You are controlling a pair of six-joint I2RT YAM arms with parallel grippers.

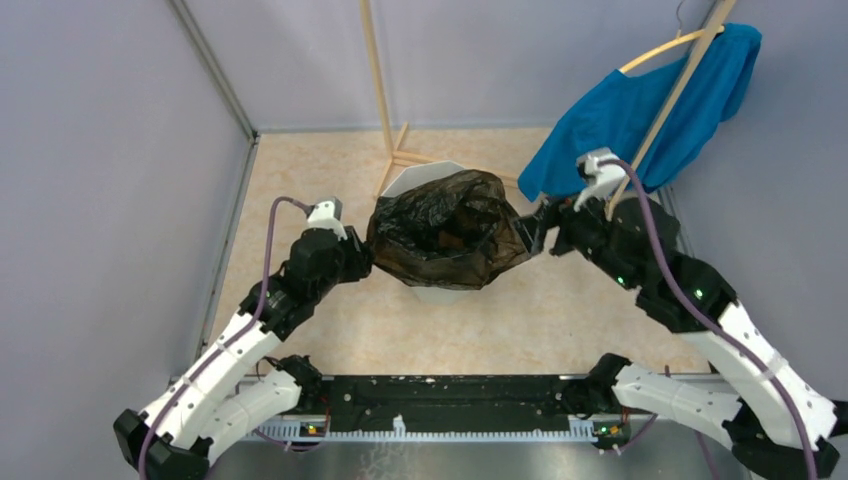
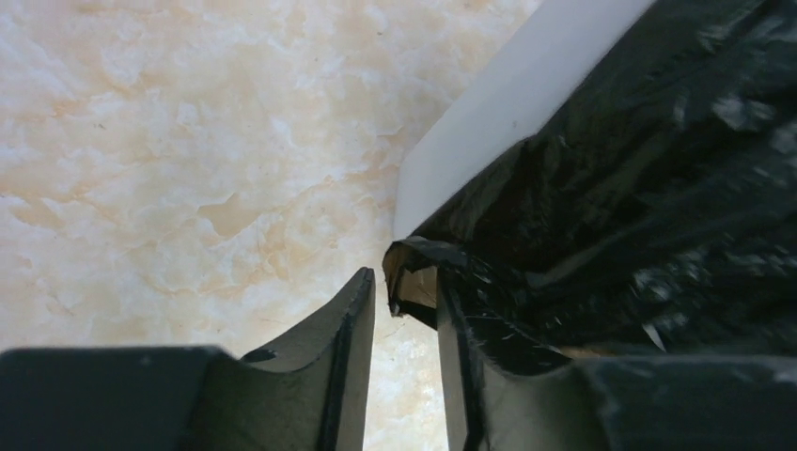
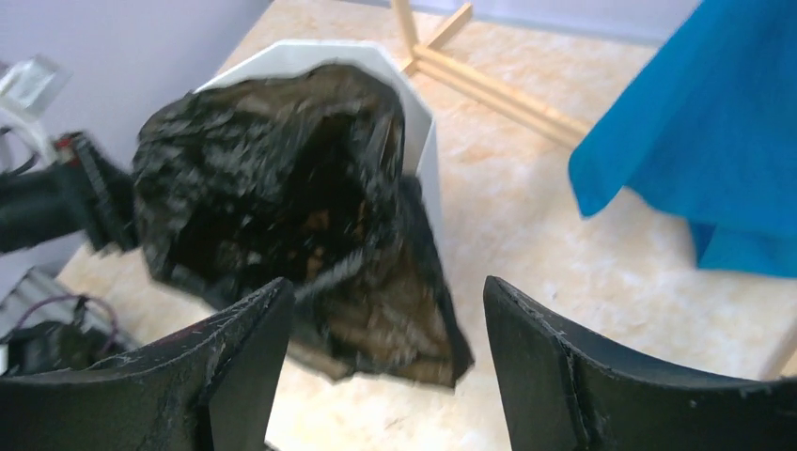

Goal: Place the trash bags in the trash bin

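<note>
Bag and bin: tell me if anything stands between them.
Nothing visible does. The bag lies spread over the mouth of the bin, with its edges draped outside the rim.

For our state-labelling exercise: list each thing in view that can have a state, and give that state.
trash bag: mouth open, spread over the bin's rim, partly hanging outside.
trash bin: upright, top covered by the bag.
left gripper: slightly open at the bag's edge.
right gripper: wide open, empty.
blue garment: hanging up.
</note>
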